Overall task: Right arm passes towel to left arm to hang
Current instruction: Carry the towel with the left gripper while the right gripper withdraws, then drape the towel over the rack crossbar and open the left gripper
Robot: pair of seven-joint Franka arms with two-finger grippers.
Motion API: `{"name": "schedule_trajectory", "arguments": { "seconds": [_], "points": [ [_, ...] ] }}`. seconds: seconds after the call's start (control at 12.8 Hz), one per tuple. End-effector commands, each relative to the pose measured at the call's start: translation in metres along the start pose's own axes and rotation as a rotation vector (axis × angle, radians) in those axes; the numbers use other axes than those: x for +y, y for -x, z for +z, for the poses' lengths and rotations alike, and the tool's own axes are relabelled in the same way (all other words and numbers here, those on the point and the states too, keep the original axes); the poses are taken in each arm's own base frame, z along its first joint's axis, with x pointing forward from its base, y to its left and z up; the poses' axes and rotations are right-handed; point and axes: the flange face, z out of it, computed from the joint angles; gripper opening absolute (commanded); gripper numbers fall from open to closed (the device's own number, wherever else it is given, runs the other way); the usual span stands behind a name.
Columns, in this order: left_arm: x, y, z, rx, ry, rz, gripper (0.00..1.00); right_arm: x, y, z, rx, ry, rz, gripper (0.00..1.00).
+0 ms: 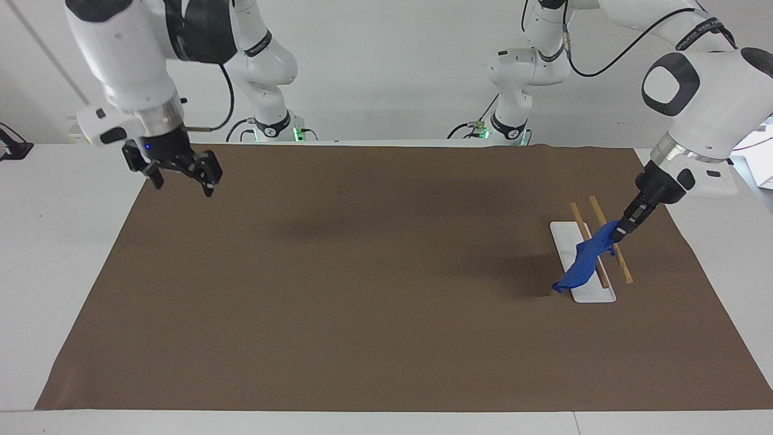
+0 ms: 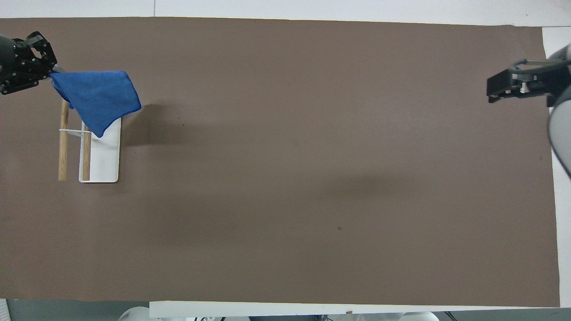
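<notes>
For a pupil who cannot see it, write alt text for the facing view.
The left hand holds a blue towel hanging in the air above a small rack with two wooden rails on a brown mat. The right hand hangs open over the mat's other end.

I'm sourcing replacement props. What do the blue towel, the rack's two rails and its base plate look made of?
Towel, held by the left gripper: soft matte cloth, probably microfibre; it droops and folds.
Rails: light wood by their tan colour, apparently unpainted.
Base plate: smooth, flat and white with rounded corners; painted metal or plastic, I cannot tell which.
</notes>
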Motion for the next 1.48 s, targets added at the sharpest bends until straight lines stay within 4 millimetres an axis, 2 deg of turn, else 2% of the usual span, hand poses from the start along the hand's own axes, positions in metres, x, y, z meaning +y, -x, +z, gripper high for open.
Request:
{"name": "schedule_trajectory", "arguments": {
  "seconds": [0.0,0.16,0.31,0.47,0.7,0.86,0.94,1.09,1.17,1.25,1.41],
  "points": [
    [-0.042,-0.012,0.002,0.051,-0.017,0.008,0.0,0.036,-0.005,0.017,-0.041,0.006,-0.024,1.0],
    [-0.07,-0.032,-0.002,0.111,-0.066,0.021,0.0,0.049,-0.006,0.017,-0.033,0.002,-0.069,1.0],
    [-0.095,-0.047,-0.005,0.123,-0.075,0.047,0.0,0.033,-0.003,0.014,-0.029,-0.003,-0.101,1.0],
    [-0.11,-0.056,-0.009,0.135,-0.079,0.073,0.0,0.033,0.009,0.022,-0.059,0.0,-0.105,1.0],
    [-0.111,-0.062,-0.011,0.183,-0.102,0.106,0.0,0.046,0.018,0.024,-0.067,-0.074,-0.085,1.0],
    [-0.109,-0.057,-0.002,0.168,-0.106,0.111,0.0,0.051,0.023,0.029,-0.106,-0.082,-0.083,1.0],
    [-0.105,-0.049,0.01,0.145,-0.113,0.115,0.0,0.054,0.027,0.03,-0.132,-0.084,-0.086,1.0],
    [-0.099,-0.032,0.023,0.112,-0.123,0.133,0.0,0.063,0.028,0.032,-0.141,-0.107,-0.074,1.0],
    [-0.1,-0.028,0.025,0.106,-0.125,0.132,0.0,0.056,0.028,0.031,-0.142,-0.107,-0.085,1.0],
    [-0.103,-0.024,0.027,0.096,-0.13,0.139,0.0,0.056,0.028,0.032,-0.145,-0.106,-0.085,1.0],
    [-0.126,-0.009,0.039,0.064,-0.148,0.146,0.0,0.056,0.028,0.033,-0.146,-0.109,-0.09,1.0]
  ]
}}
